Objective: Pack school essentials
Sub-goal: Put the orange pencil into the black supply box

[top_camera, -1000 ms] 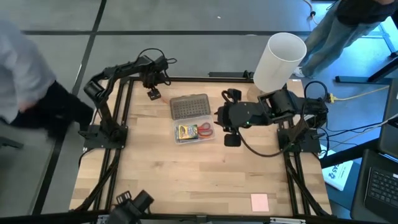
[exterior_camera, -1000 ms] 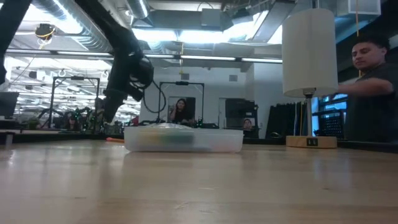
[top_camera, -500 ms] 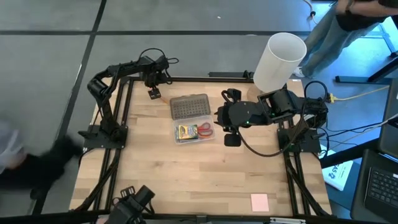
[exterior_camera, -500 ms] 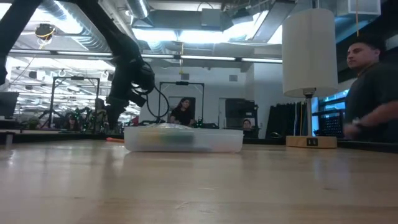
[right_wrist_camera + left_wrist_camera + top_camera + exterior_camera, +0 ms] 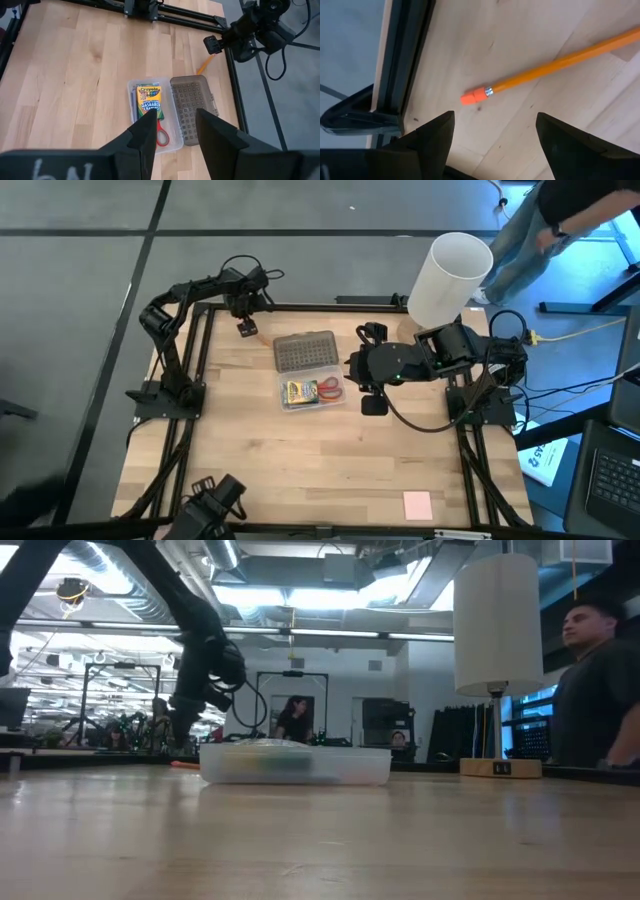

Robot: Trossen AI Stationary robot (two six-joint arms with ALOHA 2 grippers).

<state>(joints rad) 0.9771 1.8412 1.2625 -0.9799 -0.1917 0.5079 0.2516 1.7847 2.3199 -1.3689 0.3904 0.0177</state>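
Note:
One orange pencil (image 5: 555, 62) lies flat on the wood near the table's far left corner, its eraser end (image 5: 472, 96) between and ahead of my left gripper's (image 5: 492, 145) open fingers, which hover just over it (image 5: 246, 331) without touching. A clear tray (image 5: 313, 392) holds the green-and-yellow crayon box (image 5: 149, 100) and the red-handled scissors (image 5: 161, 135). Its grey dotted lid (image 5: 305, 350) lies open on the far side. The pink pad (image 5: 417, 503) sits near the near right edge. My right gripper (image 5: 172, 137) is open and hovers right of the tray (image 5: 355, 368).
A tall white cylinder (image 5: 450, 278) stands at the far right corner, behind the right arm. The black frame rail (image 5: 402, 55) runs close beside the pencil. A person (image 5: 600, 690) stands beyond the table's right side. Bare wood spreads across the near half of the table.
A person at the table's left side has walked off toward the near side and out of the high view. My left gripper has moved slightly and my right has stayed where it was, both open.

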